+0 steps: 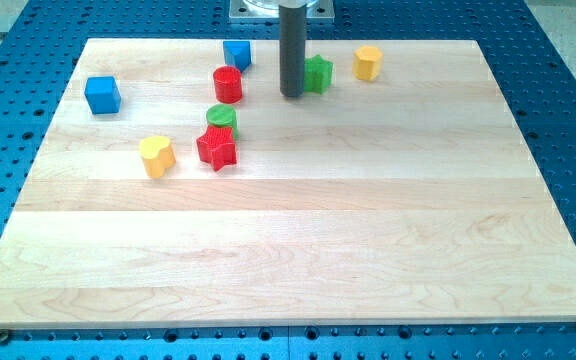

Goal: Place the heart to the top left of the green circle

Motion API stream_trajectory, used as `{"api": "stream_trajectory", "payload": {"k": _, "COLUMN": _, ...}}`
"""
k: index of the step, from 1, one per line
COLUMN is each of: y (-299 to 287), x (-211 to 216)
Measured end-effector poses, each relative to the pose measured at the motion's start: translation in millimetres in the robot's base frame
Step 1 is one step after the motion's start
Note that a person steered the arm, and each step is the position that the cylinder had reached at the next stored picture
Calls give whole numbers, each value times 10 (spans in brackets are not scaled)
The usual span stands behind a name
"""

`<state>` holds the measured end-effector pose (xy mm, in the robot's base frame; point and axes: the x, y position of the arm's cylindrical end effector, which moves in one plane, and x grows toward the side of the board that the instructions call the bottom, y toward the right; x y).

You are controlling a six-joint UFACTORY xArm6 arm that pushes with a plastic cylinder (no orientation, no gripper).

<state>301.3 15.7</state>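
The yellow heart (156,155) lies on the wooden board at the view's left, below and left of the green circle (222,118). A red star (217,147) touches the green circle from below. My tip (292,94) stands on the board near the view's top, well right of the green circle and far from the heart. A green star (317,74) sits right beside the rod, on its right.
A red cylinder (228,84) stands just above the green circle. A blue block (237,54) is at the top, a blue cube (102,95) at the far left, a yellow hexagonal block (368,62) at the top right. The board (298,250) is edged by blue perforated table.
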Motion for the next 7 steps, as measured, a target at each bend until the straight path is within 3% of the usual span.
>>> {"api": "stream_trajectory", "payload": {"k": 1, "y": -255, "x": 606}}
{"api": "stream_trajectory", "payload": {"k": 2, "y": -475, "x": 1469}}
{"api": "stream_trajectory", "payload": {"k": 3, "y": -1205, "x": 2020}}
{"api": "stream_trajectory", "payload": {"k": 4, "y": -1714, "x": 1920}}
{"api": "stream_trajectory", "payload": {"k": 6, "y": -1592, "x": 984}}
{"api": "stream_trajectory", "payload": {"k": 7, "y": -1613, "x": 834}}
